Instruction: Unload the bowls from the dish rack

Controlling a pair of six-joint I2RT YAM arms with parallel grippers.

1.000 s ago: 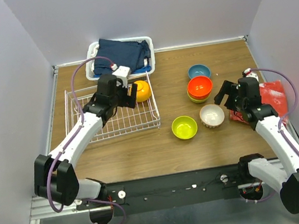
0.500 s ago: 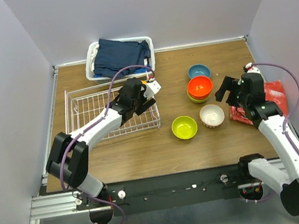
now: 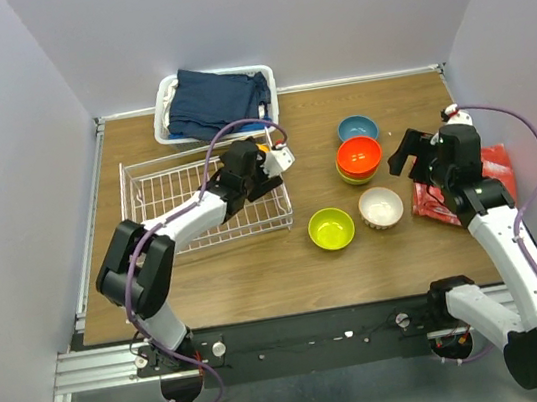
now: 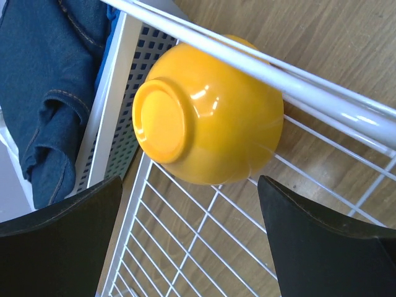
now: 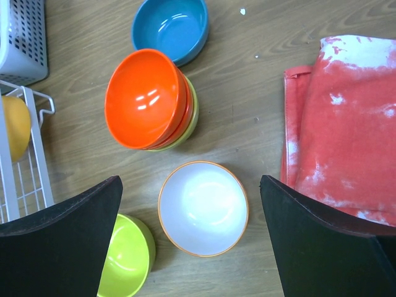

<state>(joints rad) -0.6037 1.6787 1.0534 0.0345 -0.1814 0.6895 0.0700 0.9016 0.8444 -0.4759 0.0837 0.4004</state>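
Upper middle of the left wrist view: a glossy orange-yellow round bowl [image 4: 210, 114], tipped on its side inside the large white wire-grid dish rack [image 4: 198, 247]. Turns its flat foot ring toward the left of the frame and its mouth toward the right, so the foot-to-mouth axis runs roughly level across the picture. Lies over the grid floor, with the thick white top rail crossing in front of its upper right edge, just beside the white perforated plastic basket [image 4: 120, 124] and the dark blue denim cloth [image 4: 43, 86]. From the top camera, sits in the rack's upper right corner, nearly all hidden beneath the left gripper [image 3: 261, 167]. Jaws there spread wide, with dark fingers [image 4: 62, 241] at lower left and lower right of that wrist's view and the bowl's lower edge between the tips. No contact to be made out. Wide open and empty likewise the right gripper [image 5: 190, 179], hanging over the brown wooden table [image 3: 259, 273] above a white ribbed bowl [image 5: 203, 207]. Around it, all upright and outside the rack: a blue bowl [image 5: 171, 28] at the top, a red-orange bowl [image 5: 145, 99] stacked on a lime-green bowl [image 5: 192, 120], and a second lime-green one [image 5: 127, 263] at lower left. At right, a red-and-white cloth [image 5: 340, 124].
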